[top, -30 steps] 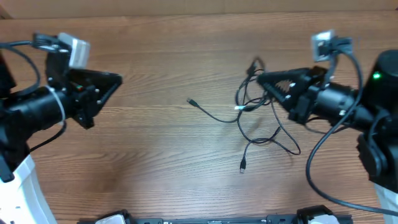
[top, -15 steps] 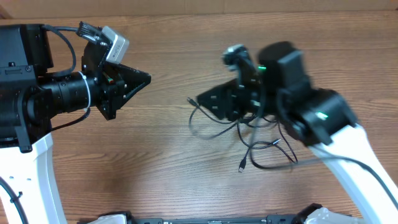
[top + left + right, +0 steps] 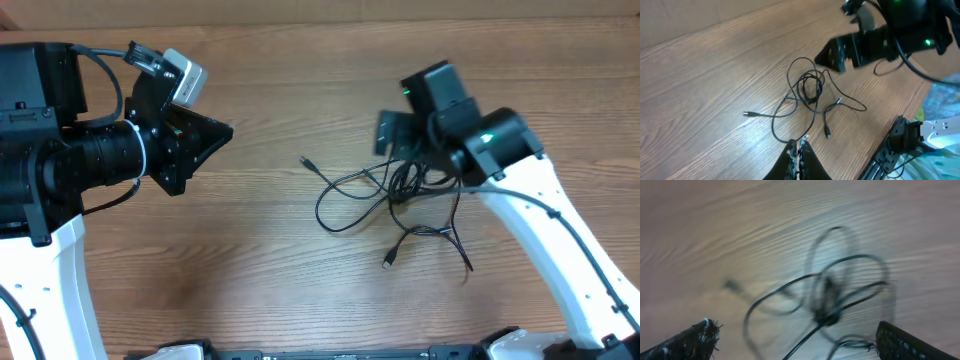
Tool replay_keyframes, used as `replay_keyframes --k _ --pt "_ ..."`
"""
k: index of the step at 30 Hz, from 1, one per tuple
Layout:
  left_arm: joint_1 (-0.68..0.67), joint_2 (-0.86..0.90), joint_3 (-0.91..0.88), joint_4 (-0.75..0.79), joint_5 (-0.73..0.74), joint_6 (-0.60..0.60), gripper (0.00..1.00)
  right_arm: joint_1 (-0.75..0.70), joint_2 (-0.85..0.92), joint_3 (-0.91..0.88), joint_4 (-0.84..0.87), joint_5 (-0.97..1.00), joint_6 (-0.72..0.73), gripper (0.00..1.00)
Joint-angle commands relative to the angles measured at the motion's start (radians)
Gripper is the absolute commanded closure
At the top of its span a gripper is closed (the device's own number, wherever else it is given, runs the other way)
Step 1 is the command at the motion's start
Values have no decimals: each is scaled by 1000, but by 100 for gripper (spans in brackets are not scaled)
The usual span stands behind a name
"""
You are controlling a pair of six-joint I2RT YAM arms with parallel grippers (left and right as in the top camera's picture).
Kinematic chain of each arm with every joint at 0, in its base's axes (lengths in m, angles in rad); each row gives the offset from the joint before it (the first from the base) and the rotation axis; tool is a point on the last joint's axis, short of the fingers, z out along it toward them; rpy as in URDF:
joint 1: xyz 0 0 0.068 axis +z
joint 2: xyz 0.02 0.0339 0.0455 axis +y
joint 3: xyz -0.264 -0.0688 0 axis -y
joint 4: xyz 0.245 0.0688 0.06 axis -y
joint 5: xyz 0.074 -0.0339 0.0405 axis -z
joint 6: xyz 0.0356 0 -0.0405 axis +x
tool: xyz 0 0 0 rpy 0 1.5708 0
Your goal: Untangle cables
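**Task status.** The cables point(image 3: 398, 186) lay on the worktop point(image 3: 250, 270), between its centre and its right edge and clear of both the near and far edges. They formed one bundle: several thin black loops crossed over one another and met in a tight knot at the middle. Four loose ends showed around it. One plug point(image 3: 305, 160) pointed toward the left edge, a second plug point(image 3: 388, 263) pointed toward the near edge, and a cord ran off toward the near right corner and bent back, its end close to the loops. No cord lay apart from the others, so the separation was judged to be at its beginning, with all of the untangling left to do.

**Right gripper.** The right gripper point(image 3: 794, 329) hung directly over the knot. Its jaws stood wide apart, one at each side of the wrist view, with the loops visible on the wood between them (this view was blurred, so fine contact could not be read). Nothing was held in it, and no cord was seen touching either finger.

**Left gripper.** The left gripper point(image 3: 799, 150) was fully closed, finger against finger, with nothing between them. It hovered over the left half of the worktop, well apart from the bundle, with its tip aimed toward it.
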Motion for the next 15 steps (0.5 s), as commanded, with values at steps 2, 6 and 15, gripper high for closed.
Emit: replay_keyframes --k 2,6,15 --pt "-6 -4 4 1 -15 -7 96 -48 -18 -120 47 86 168 0" --pt "-6 -5 4 -5 -15 -7 96 -51 -18 -259 146 84 196 7" --pt "-6 -5 4 -37 -42 -7 96 -52 -18 -484 365 56 195 29"
